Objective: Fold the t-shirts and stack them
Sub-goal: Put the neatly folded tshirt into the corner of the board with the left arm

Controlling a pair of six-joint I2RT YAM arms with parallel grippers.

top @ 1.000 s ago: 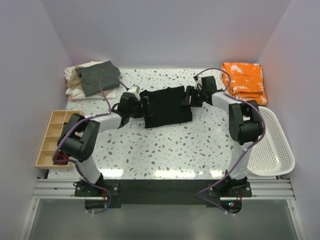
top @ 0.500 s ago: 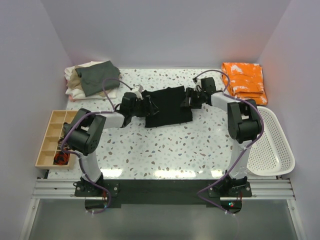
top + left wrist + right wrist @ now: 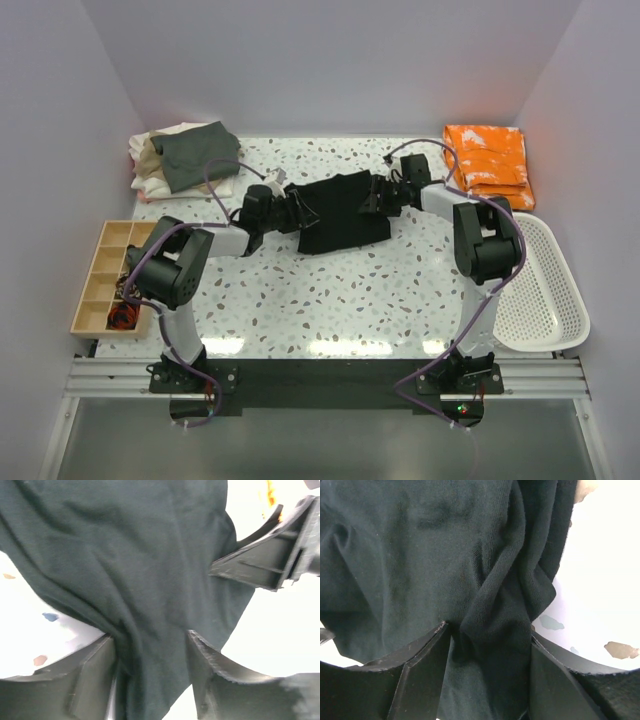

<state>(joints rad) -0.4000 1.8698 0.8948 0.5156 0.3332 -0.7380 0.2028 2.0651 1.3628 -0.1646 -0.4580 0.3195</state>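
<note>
Nearest you, the speckled table (image 3: 330, 300) carried a wooden tray (image 3: 110, 245) of compartments at its left edge and a white basket (image 3: 550, 300) at its right; past these, mid-table, the black t-shirt (image 3: 340, 215) lay flat as a rough, partly folded rectangle with one gripper at each end. Your left gripper (image 3: 150, 647) was at the shirt's left edge; a ridge of black cloth filled the gap between its fingers (image 3: 85, 680), but it was still part open around the fabric, not yet closed on it. Your right gripper (image 3: 487, 630) was at the right edge, likewise part open around a bunched fold of the same shirt. You should have treated this garment as light, limp and unbreakable; it was likely to sag between two grips and to crease wherever it was pinched; the matte knit looked unlikely to slip. The best hold was judged to be at an outer edge or corner, biting through every layer, so that lower layers would not trail behind. Farthest from you, the folded t-shirts (image 3: 180, 158) were stacked at the back left, grey-green on top of tan and cream; an orange cloth (image 3: 490, 165) lay at the back right.
</note>
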